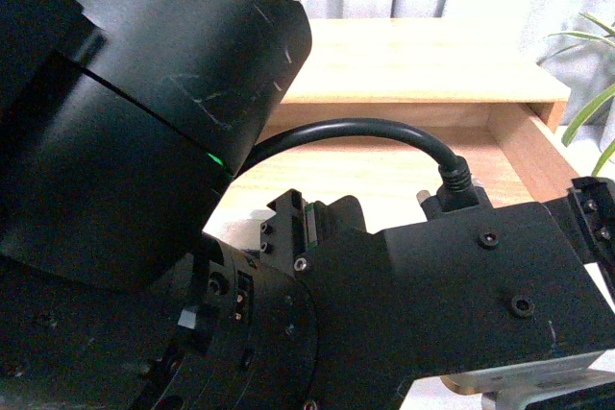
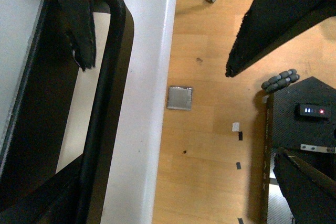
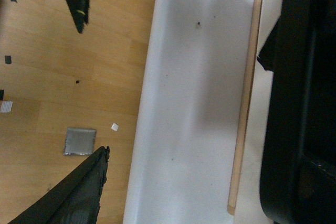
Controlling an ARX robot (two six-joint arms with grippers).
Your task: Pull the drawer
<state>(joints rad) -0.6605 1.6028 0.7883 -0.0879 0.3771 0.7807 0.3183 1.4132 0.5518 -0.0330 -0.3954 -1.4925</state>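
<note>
Left gripper [image 2: 155, 69]: jaws spread wide, pinching nothing. They bracket the drawer [image 2: 152, 129] front, with 1 finger [image 2: 79, 24] just beside the black bar handle [image 2: 107, 103], probably placed to hook it for the pull. The other finger hangs over the floor [image 2: 210, 145]. Right gripper [image 3: 93, 90]: jaws spread, empty, beside the white front. The front view shows the wood interior in the upper middle.
</note>
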